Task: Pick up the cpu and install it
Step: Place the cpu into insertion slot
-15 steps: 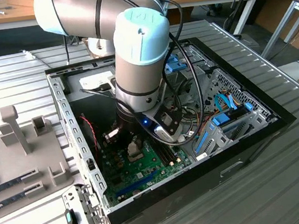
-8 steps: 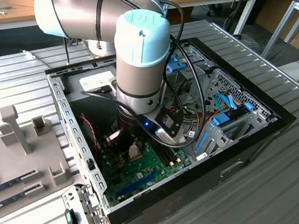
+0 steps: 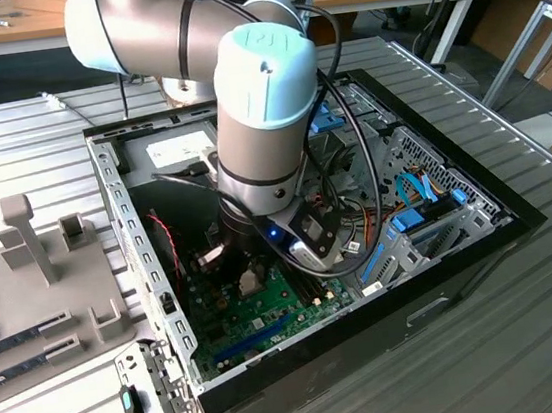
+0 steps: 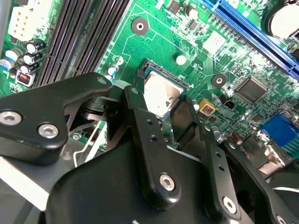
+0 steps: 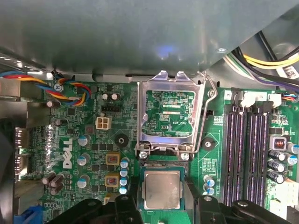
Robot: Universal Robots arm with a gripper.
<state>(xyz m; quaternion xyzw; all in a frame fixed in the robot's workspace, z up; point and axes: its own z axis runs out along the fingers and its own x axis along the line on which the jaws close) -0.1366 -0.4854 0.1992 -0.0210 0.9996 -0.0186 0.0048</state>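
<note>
The cpu (image 5: pixel 162 189) is a silvery square chip with a thin green rim. It lies level in the black socket of the green motherboard (image 5: pixel 84 186), just below the socket's metal load frame (image 5: pixel 170 116), which is flipped up and open. My gripper (image 5: pixel 162 207) sits low over it, one black finger (image 5: pixel 132 205) against each side of the chip. In the second wrist view the cpu (image 4: pixel 161 91) shows between the fingers (image 4: pixel 140 126) of my gripper (image 4: pixel 159 109). In the exterior view my gripper (image 3: pixel 247 270) reaches down into the open computer case (image 3: pixel 463 254).
Black memory slots (image 5: pixel 245 154) run beside the socket. Coloured fan wires (image 5: pixel 70 91) and capacitors (image 5: pixel 124 172) lie on its other side. A blue expansion slot (image 4: pixel 252 32) crosses the board. The case wall (image 3: pixel 147 263) and drive cage (image 3: pixel 429 218) hem the arm in. A grey fixture tray (image 3: pixel 44 285) stands on the exterior view's left.
</note>
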